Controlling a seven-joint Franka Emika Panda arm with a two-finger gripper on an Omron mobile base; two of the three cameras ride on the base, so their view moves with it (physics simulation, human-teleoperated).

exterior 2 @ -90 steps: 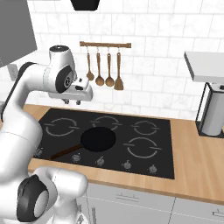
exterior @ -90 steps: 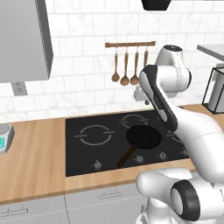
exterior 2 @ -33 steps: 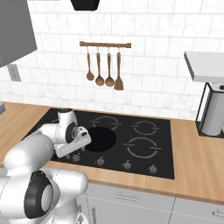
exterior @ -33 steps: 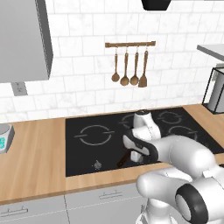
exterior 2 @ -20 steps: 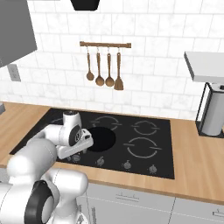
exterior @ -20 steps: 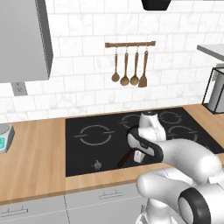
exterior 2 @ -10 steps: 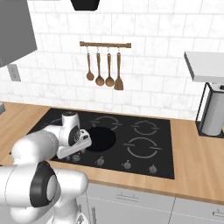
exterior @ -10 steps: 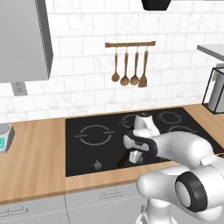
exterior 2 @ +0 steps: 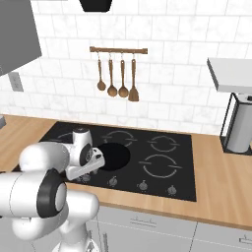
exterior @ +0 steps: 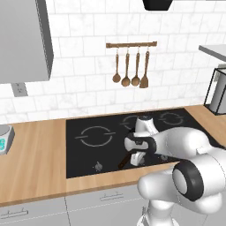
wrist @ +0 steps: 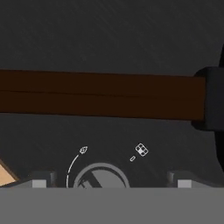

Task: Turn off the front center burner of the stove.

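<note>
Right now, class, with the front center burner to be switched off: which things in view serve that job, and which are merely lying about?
Job: stove; knob between the gripper fingertips; frying pan.

Lying about: hanging wooden utensils; wall outlet; kitchen scale.

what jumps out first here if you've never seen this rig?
The white arm bent low over the front edge of the black glass stove, its hand down at the knob row. In the hand view a grey knob sits between the fingertips, with the frying pan's brown handle crossing just beyond it. On the tiled wall behind hang four wooden utensils on a rail.
</note>
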